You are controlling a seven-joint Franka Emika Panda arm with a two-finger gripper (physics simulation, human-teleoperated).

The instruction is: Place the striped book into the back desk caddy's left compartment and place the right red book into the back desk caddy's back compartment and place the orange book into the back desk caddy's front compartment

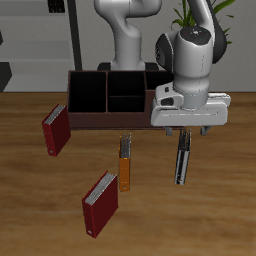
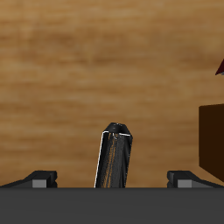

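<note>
Two red books stand on the table: the left red book [image 1: 55,130] by the back desk caddy [image 1: 110,98], another red book [image 1: 100,202] nearer the front. One orange book [image 1: 125,170], one striped book [image 1: 183,158]. The gripper [image 1: 187,133] hovers spread wide above the striped book, touching nothing. Bare table [image 1: 215,210] surrounds the striped book.

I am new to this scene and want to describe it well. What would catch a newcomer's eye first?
The gripper hangs open just above the striped book, which stands upright on the table. Behind them stands the back desk caddy, its compartments holding no books. The orange book lies beside the striped one, and two red books stand apart.
</note>
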